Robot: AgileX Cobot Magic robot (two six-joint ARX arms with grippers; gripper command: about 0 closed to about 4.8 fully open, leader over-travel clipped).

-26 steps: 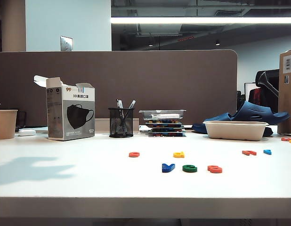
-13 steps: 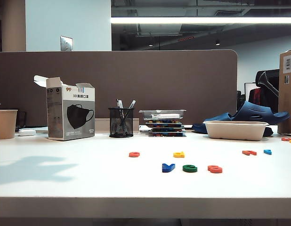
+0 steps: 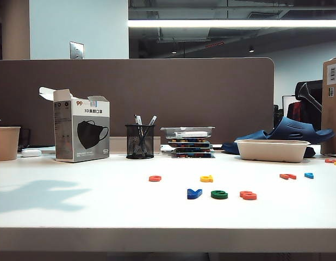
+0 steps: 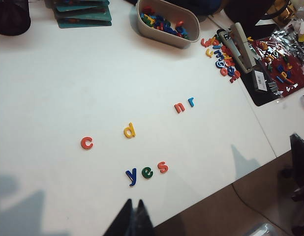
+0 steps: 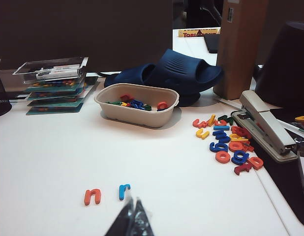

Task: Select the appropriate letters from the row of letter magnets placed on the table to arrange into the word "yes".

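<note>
The left gripper [image 4: 134, 216] hangs above the near edge of the table [image 4: 53, 83], its two dark fingers pressed together with nothing between them. The right gripper [image 5: 132, 219] is likewise closed and empty, poised over the table's right part, just short of the orange-red "n" [image 5: 92, 196] and the light-blue "r" [image 5: 124, 191]; neither touches a letter.

In the left wrist view, at about twelve o'clock from the left gripper's tips, the dark blue "y" [image 4: 132, 176], the green "e" [image 4: 147, 172] and the red "s" [image 4: 163, 167] lie side by side, close but apart, reading "yes". Beyond them, at eleven o'clock, sits the orange-red "c" [image 4: 86, 143], and at twelve the yellow "d" [image 4: 129, 131]; the n and r pair lies at one o'clock, well apart.

In the exterior view the three chosen letters form the near row, the others the row behind. Farther back stand a beige tray [image 5: 137, 113] of letters and a loose heap of spare letters [image 5: 228, 145] beside a stapler [image 5: 267, 125].
</note>
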